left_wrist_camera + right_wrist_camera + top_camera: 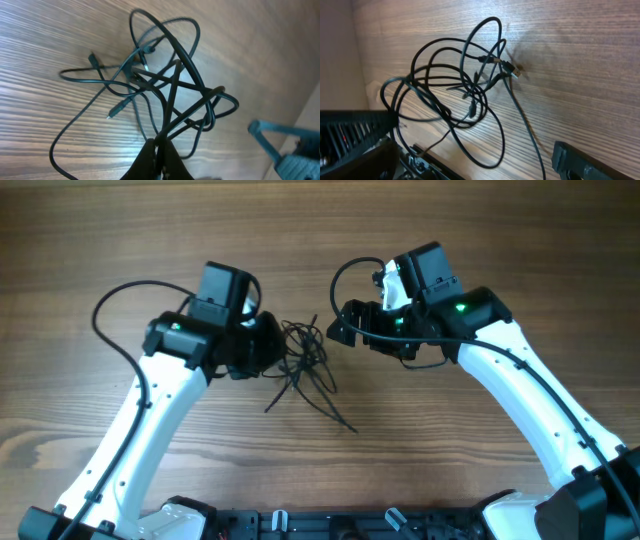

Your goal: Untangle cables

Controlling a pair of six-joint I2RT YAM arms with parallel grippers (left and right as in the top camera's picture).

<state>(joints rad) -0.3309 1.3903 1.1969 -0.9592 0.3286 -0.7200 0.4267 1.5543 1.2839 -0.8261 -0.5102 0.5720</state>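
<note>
The cables are several thin black cords knotted in a loose bunch held above the wooden table, between the two arms. My left gripper sits at the bunch's left edge. In the left wrist view it is shut on a strand of the cables, which fan out from its tips. My right gripper stands open at the bunch's upper right. Seen from the right wrist, its fingers are spread wide and the cables lie ahead, with nothing pinched.
Loose strands trail toward the front of the table. Small plug ends hang above the wood. Thicker arm cables loop beside each wrist. The arm bases line the front edge.
</note>
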